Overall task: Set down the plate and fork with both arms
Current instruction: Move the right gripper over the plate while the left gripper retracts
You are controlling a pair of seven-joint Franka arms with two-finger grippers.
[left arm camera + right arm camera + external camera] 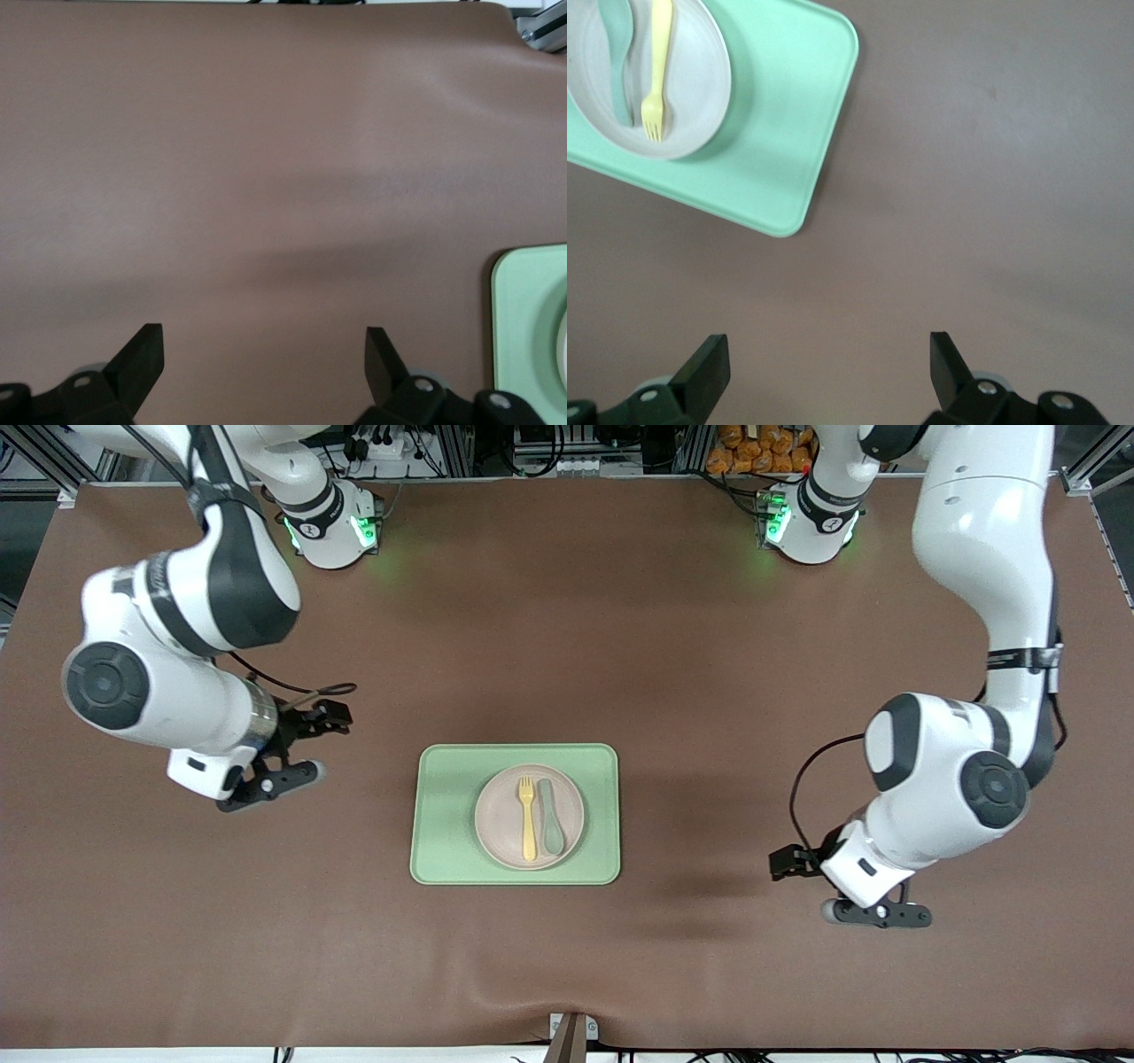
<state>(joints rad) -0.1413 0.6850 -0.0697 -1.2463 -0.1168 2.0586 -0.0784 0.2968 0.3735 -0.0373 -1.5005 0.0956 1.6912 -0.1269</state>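
Observation:
The pale pink plate sits on the light-green tray in the middle of the table. The yellow fork lies on the plate beside a teal knife. In the right wrist view the plate, fork and tray show off to one side. My left gripper is open and empty over bare mat toward the left arm's end of the table. Also open and empty, my right gripper hangs over bare mat toward the right arm's end.
A brown mat covers the whole table. In the left wrist view only the tray's corner shows. Both arm bases stand at the table's edge farthest from the front camera, with wide mat between them and the tray.

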